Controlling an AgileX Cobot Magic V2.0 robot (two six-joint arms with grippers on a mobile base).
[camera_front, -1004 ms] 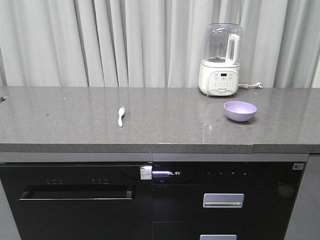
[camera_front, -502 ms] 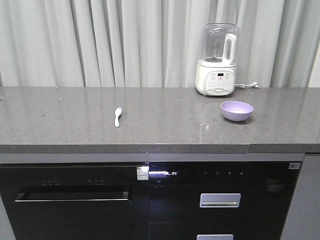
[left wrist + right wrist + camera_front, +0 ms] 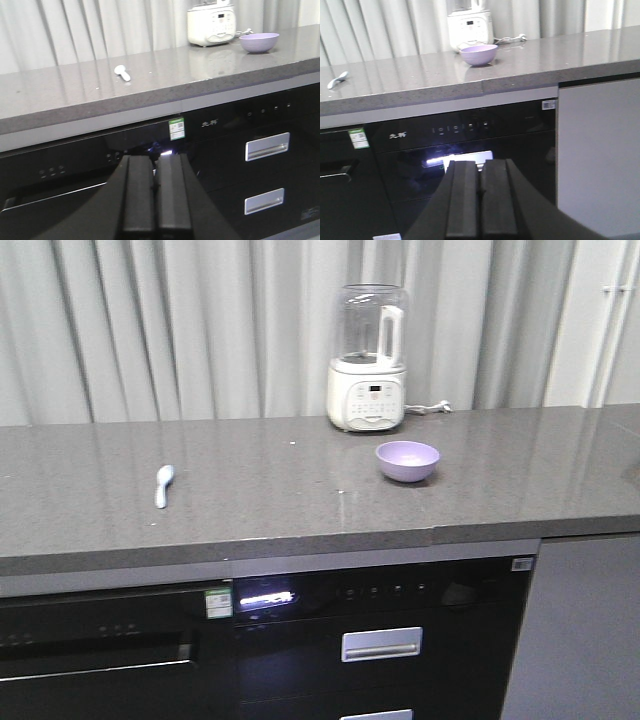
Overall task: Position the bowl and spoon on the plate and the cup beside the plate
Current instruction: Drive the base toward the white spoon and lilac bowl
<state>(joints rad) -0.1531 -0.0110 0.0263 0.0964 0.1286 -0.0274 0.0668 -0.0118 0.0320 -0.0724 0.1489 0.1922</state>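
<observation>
A small lavender plastic bowl [image 3: 407, 460] sits on the grey stone table [image 3: 300, 495], well right of a pale plastic spoon [image 3: 163, 484]. The left gripper [image 3: 156, 200] and right gripper [image 3: 481, 200] both hold their fingers pressed together.

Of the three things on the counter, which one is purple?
The bowl, near the blender; the spoon is pale bluish-white and the blender is white with a clear jug.

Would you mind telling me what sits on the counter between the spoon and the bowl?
Nothing: in the front view, only bare grey counter runs from the spoon to the bowl; the blender stands farther back.
</observation>
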